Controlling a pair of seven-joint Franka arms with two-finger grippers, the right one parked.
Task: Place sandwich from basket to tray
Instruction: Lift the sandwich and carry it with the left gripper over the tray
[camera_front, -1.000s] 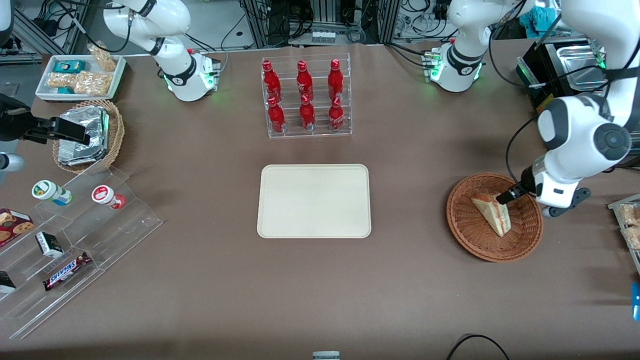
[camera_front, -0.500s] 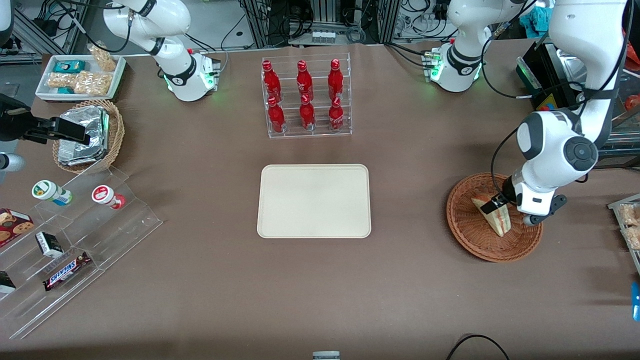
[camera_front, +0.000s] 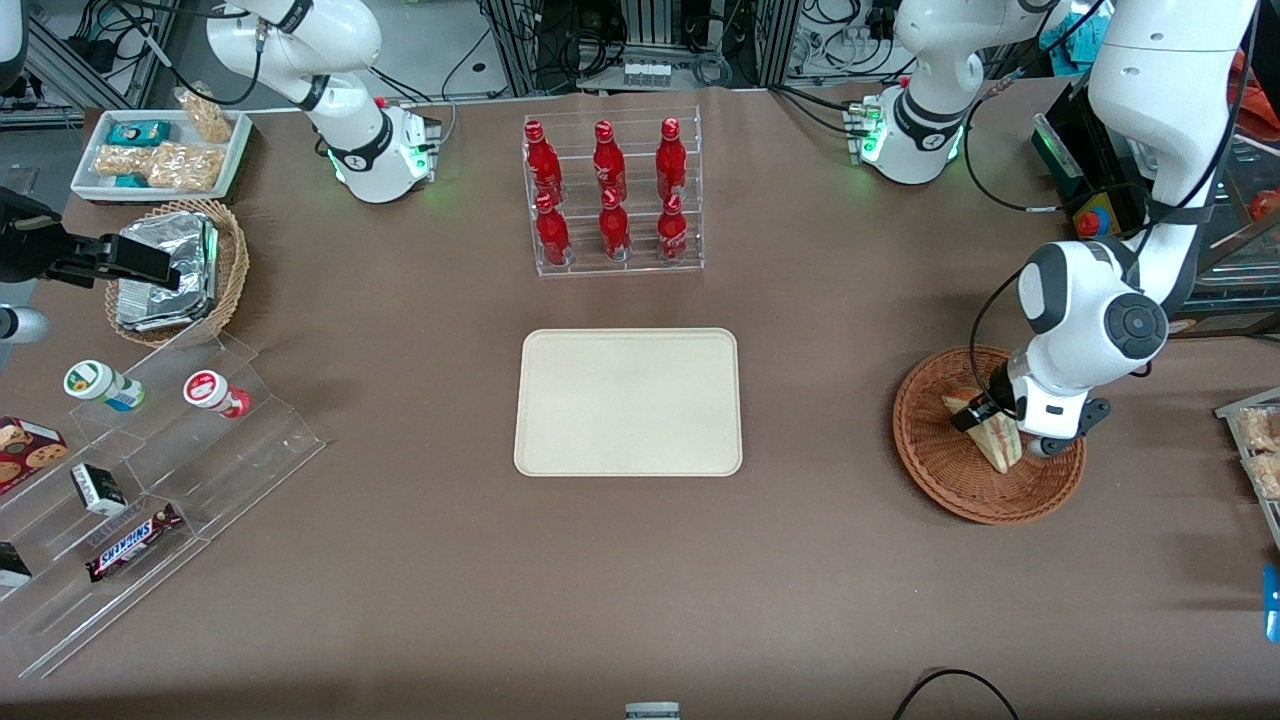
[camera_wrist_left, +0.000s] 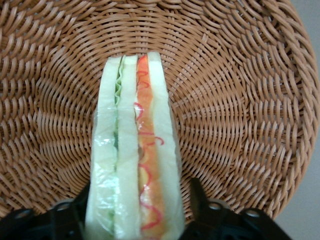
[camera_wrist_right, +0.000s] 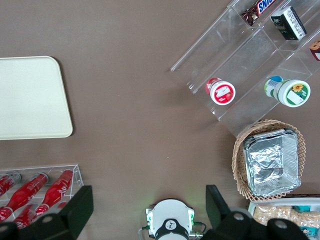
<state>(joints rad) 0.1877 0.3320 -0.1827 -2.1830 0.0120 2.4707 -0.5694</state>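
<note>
Fingers: the gripper (camera_wrist_left: 136, 227) is straddling the sandwich (camera_wrist_left: 134, 150), one finger (camera_wrist_left: 200, 202) on each side, open and not yet pinching, as far as I can judge.
Change: over the last second the arm has been swinging in and dropping over the basket (camera_front: 935, 470); the grasp is looking imminent.
Sandwich: sitting on edge in the basket, toward the working arm's end of the tabletop (camera_front: 400, 560).
Wrist view: showing filling layers and wrap.
Front view: showing the tray (camera_front: 628, 401) waiting bare, well apart.
</note>
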